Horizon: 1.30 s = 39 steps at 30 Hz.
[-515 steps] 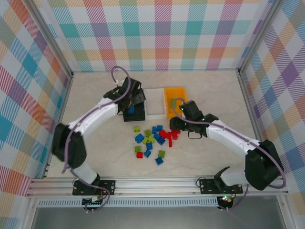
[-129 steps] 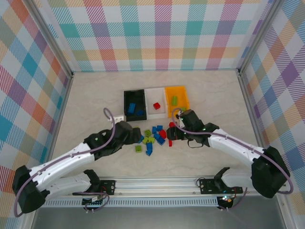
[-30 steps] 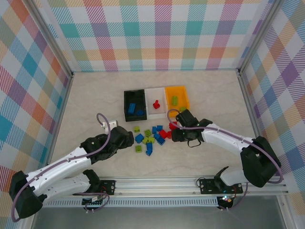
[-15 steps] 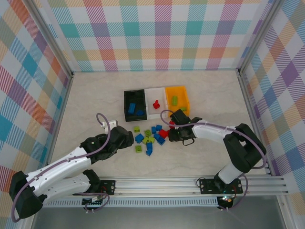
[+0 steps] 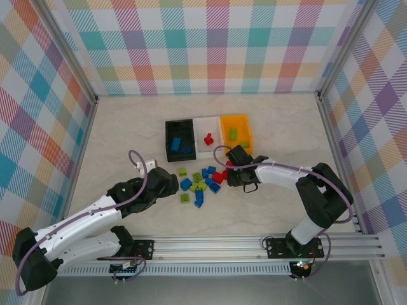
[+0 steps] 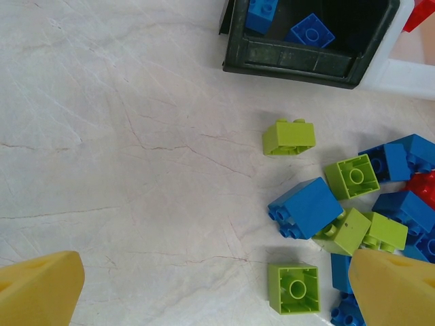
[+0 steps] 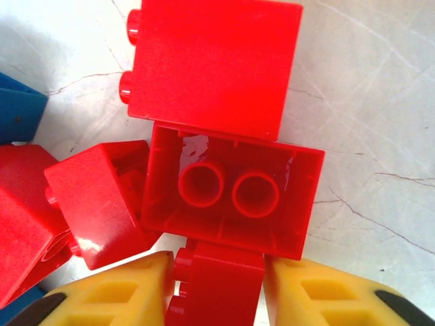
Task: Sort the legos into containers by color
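A pale table top [image 5: 127,127], veined like marble, is enclosed on 3 sides by walls [image 5: 216,44] covered in pastel plaid. Metal posts [image 5: 65,51] are set at the 2 far corners, and a metal rail [image 5: 210,246] is fixed along the near edge. Everything is evenly lit.

Left fingers [image 6: 41,288] wide, right fingers [image 7: 122,292] narrow

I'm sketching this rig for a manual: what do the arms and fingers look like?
The left arm and right arm have white links, black joints, and a looping mauve cable each. Their fingers are yellow wedges.
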Motion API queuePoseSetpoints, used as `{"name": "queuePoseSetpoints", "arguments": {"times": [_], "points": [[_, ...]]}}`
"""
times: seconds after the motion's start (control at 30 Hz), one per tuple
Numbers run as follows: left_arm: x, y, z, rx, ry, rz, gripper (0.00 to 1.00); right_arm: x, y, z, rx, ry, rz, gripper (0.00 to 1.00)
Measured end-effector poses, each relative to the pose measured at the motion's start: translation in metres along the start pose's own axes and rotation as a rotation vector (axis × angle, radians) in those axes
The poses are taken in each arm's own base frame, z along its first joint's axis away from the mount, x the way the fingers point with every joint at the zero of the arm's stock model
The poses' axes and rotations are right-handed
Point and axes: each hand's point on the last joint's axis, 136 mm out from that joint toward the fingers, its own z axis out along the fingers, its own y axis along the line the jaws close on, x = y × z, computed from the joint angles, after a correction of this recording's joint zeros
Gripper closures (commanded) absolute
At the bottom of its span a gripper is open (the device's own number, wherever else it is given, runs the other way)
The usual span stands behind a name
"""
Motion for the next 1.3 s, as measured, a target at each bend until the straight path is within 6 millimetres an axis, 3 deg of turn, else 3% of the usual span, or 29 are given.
{"name": "queuePoseSetpoints", "arguments": {"times": [0.17, 0.3, 0.57, 0.67, 0.77, 0.9, 1.03, 1.2, 1.3], "points": [[0.000, 0.000, 0.000, -0.001, 0.002, 0.001, 0.00, 0.002, 0.000, -0.002, 0.001, -0.005, -0.004, 0.74], [0.001, -0.001, 0.002, -0.005, 0.007, 0.005, 0.00, 0.006, -0.001, -0.015, -0.010, -0.021, -0.007, 0.77], [0.001, -0.002, 0.003, -0.008, 0.009, 0.007, 0.00, -0.005, 0.013, -0.085, -0.141, -0.137, -0.016, 0.78], [0.003, -0.002, 0.005, -0.014, 0.015, 0.011, 0.00, -0.027, 0.028, -0.106, -0.191, -0.173, -0.036, 0.79], [0.004, -0.002, 0.007, -0.020, 0.019, 0.015, 0.00, -0.067, 0.051, -0.116, -0.224, -0.213, -0.052, 0.79], [0.004, -0.002, 0.007, -0.020, 0.020, 0.015, 0.00, -0.122, 0.081, -0.097, -0.237, -0.229, -0.065, 0.78], [0.003, -0.001, 0.004, -0.014, 0.018, 0.011, 0.00, -0.165, 0.100, -0.054, -0.216, -0.211, -0.067, 0.78], [-0.002, -0.002, -0.003, 0.016, -0.001, -0.006, 0.00, -0.184, 0.100, -0.003, -0.157, -0.166, -0.055, 0.76], [-0.003, -0.003, -0.005, 0.025, -0.006, -0.011, 0.00, -0.188, 0.096, 0.012, -0.125, -0.149, -0.041, 0.65]]}}
